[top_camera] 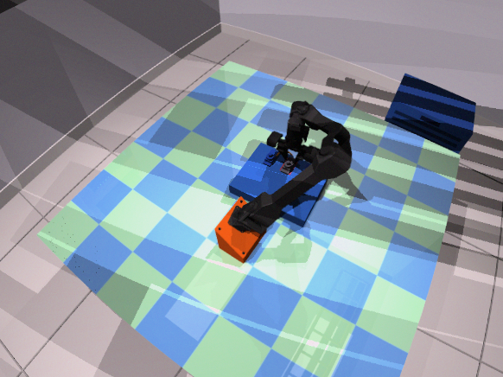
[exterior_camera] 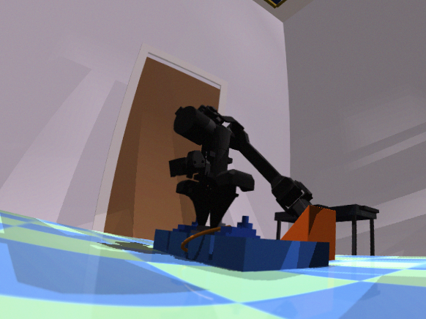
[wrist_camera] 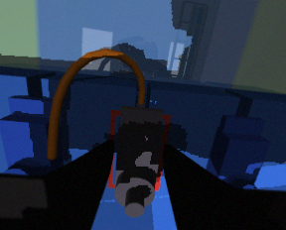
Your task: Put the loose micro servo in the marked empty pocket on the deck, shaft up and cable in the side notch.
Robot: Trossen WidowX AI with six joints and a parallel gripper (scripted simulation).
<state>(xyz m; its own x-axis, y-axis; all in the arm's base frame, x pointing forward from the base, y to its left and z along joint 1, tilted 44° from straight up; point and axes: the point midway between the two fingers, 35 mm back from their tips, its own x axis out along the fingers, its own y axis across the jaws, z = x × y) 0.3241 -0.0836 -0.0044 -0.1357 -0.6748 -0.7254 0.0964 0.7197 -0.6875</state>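
The grey-black micro servo (top_camera: 288, 165) (wrist_camera: 141, 136) stands in the marked pocket, inside its red outline (wrist_camera: 167, 120), on the blue deck (top_camera: 255, 177) (exterior_camera: 293, 252). It looks low and upright, its round output shaft pointing up. Its ears and body are mostly hidden in the exterior view, so I cannot tell if both ears lie flat. The orange cable (exterior_camera: 186, 242) (wrist_camera: 104, 53) leaves the servo's far end and loops out over the deck's edge; whether it lies in the notch is unclear. My gripper (exterior_camera: 209, 225) (wrist_camera: 139, 148) is slightly open, fingers close on both sides of the servo.
Blue servo-shaped parts (top_camera: 270, 160) (exterior_camera: 246, 231) (wrist_camera: 239, 151) stand on the deck on either side of the pocket. The orange arm base (top_camera: 226, 238) (exterior_camera: 323, 227) is at the deck's other side. A dark blue box (top_camera: 432, 112) stands farther off.
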